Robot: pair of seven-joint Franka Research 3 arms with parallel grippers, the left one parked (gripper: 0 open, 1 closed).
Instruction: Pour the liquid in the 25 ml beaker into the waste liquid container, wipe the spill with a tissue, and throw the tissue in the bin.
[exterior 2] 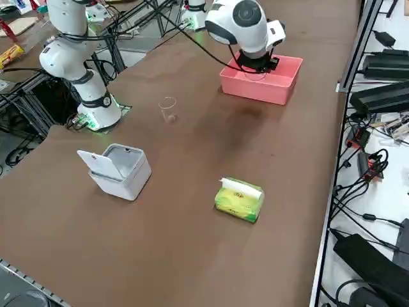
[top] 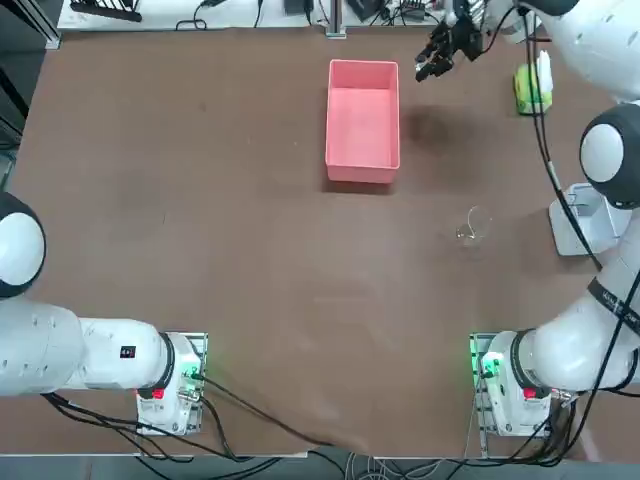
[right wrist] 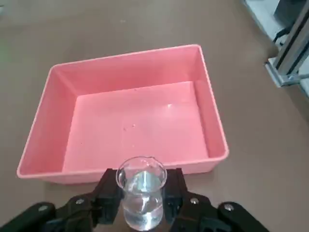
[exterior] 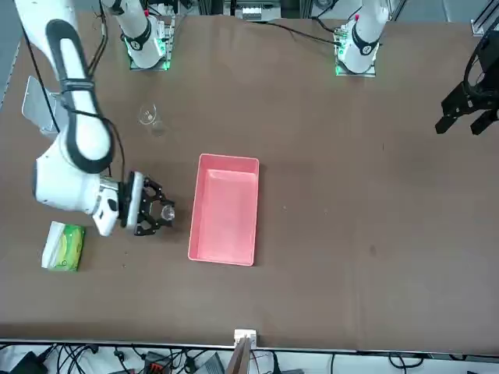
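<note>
My right gripper (right wrist: 141, 191) is shut on the 25 ml beaker (right wrist: 140, 205), a tiny clear glass held upright with clear liquid in it. It hangs just outside one long wall of the waste liquid container (right wrist: 130, 72), a pink low-walled tray. From overhead the gripper (top: 437, 62) is at the tray's (top: 362, 165) far right corner. From the front the beaker (exterior: 167, 210) sits between the black fingers beside the tray (exterior: 226, 257). The bin (exterior 2: 128, 182) stands open near my right arm's base. A loose tissue is out of view.
A wider clear beaker (top: 474, 226) stands alone on the table between the tray and my right base. A yellow-green tissue pack (exterior 2: 239, 199) with a white sheet sticking out lies at the far right edge. Cables run beyond the table's far edge.
</note>
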